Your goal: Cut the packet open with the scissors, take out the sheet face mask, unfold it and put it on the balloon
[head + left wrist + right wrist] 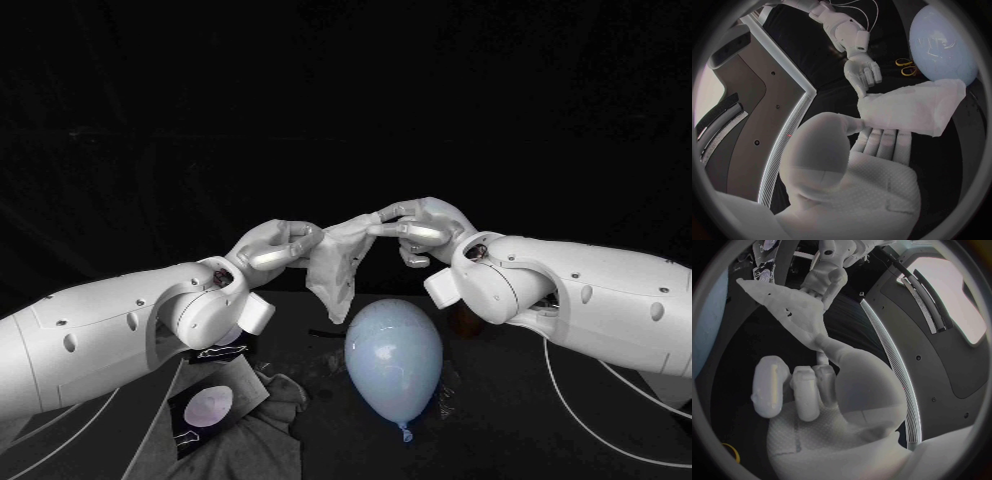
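Sheet mask (339, 265) is up in the air, just above the far end of the balloon (394, 355), stretched btwn both hands & hanging in a crumpled, part-folded drape. Left hand (277, 245) pinches one top corner, fingers curled in on it. Right hand (421, 228) pinches the other top edge w/ thumb & fingertips. Mask's lower tip drops close to the balloon; touching or not, can't tell. Balloon lies on its side on the black table (505, 440), knot end toward the robot. Packet (211, 405) sits on the robot's left of the balloon, on a grey cloth (260, 440). Yellow-handled scissors (907, 67) lie just beside the balloon.
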`<state>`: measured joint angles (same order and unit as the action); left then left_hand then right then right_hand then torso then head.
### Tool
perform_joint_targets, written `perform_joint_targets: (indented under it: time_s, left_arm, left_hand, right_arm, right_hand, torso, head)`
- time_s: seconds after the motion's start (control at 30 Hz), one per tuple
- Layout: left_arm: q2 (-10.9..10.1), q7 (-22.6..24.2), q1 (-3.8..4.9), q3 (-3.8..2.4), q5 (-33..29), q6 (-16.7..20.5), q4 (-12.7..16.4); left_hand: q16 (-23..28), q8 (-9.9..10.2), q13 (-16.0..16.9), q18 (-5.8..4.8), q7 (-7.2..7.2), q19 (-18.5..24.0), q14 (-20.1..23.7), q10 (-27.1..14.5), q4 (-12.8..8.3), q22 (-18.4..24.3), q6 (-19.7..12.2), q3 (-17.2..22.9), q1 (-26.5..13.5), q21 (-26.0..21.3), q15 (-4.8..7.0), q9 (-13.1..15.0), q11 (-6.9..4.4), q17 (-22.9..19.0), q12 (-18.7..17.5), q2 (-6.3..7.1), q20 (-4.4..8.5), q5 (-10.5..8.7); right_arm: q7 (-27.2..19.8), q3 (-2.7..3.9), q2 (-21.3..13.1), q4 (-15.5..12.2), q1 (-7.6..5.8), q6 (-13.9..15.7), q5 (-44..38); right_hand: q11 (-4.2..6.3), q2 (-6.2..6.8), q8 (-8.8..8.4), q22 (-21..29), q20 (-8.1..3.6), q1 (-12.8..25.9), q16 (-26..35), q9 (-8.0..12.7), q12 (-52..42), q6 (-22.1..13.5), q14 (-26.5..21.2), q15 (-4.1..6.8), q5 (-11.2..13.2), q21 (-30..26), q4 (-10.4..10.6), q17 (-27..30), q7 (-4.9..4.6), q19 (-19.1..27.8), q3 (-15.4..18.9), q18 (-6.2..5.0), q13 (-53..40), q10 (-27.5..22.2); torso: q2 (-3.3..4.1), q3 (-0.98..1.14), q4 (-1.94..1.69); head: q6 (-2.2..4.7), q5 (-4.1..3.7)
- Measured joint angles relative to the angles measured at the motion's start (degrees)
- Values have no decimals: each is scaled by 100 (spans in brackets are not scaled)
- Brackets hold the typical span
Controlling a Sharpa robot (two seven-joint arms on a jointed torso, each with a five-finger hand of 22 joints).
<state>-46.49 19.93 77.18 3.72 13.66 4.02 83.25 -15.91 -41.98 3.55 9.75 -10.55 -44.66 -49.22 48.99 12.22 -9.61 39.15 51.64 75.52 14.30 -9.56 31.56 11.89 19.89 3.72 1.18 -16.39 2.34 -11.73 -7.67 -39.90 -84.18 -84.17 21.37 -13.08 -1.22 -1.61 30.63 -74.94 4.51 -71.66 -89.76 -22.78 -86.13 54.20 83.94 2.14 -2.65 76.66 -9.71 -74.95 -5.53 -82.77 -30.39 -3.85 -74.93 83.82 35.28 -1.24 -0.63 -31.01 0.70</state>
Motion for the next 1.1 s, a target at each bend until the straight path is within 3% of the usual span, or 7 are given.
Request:
perform_joint_targets:
  time_s: [0.3, 0.47, 0.77, 0.93, 1.1]
  left_arm:
    - [9, -9, 0, 1, -86, -19, -13]
    - [14, -4, 0, 2, -191, -18, -23]
    - [25, 39, 0, 4, -644, -117, -45]
    - [28, 65, 0, 4, -827, -184, -47]
    - [30, 75, 0, 5, -909, -209, -47]
  left_hand:
    - [40, 299, 0, -1, -33, -82, -121, 0, -60, 83, 109, -124, 104, -42, 13, -288, 0, -61, 0, -22, 1, 0]
    - [40, 470, 6, -2, -50, -146, -222, 81, -166, 102, 210, -225, 217, -42, 37, -429, -2, -76, 0, 37, 24, 0]
    - [69, 743, 6, -5, -62, -259, -321, 143, -506, 102, 383, -436, 408, -42, 73, -663, -22, -116, 0, 105, 55, 18]
    - [106, 911, 6, -7, -73, -284, -384, 286, -801, 34, 478, -731, 600, 97, 94, -801, -41, -161, 0, 142, 86, 18]
    - [100, 1036, 6, -6, -95, -276, -572, 439, -1021, -119, 621, -951, 685, 322, 134, -935, -72, -173, 0, 138, 178, 18]
  right_arm:
    - [161, 10, 18, 17, -163, 7, -381]
    - [308, 11, 20, 32, -199, 6, -638]
    - [535, 11, 47, 33, -213, 165, -922]
    - [598, 11, 60, 26, -215, 292, -1008]
    - [621, 10, 66, 1, -215, 421, -1070]
  right_hand:
    - [5, 31, 23, 4, 0, 30, 11, 1, 11, -17, -1, -1, 2, 8, -16, 5, 2, 0, -78, 0, 2, -6]
    - [8, 32, 24, 3, -21, 29, -5, 4, 11, -18, -1, -1, 2, 39, -32, 5, 2, -20, -96, 0, -1, -9]
    - [8, 56, 58, 0, -22, 52, -4, 13, 18, -7, -2, -1, 3, 55, -65, 3, -12, -21, -172, 1, -2, -10]
    - [8, 79, 58, -1, -50, 75, -1, 10, 19, -8, -2, -1, 3, 88, -73, 0, -13, -37, -213, 2, -1, -10]
    - [8, 80, 57, 0, -31, 75, 0, 7, 20, -8, -2, -1, 3, 88, -80, 0, -13, -56, -221, 4, 1, -11]
  torso:
    - [2, -1, -4]
    - [3, -3, -5]
    - [3, -1, -3]
    - [5, 0, -3]
    - [6, 0, -3]
  head:
    - [23, -10]
    - [43, 2]
    - [64, 37]
    - [83, 54]
    - [97, 49]
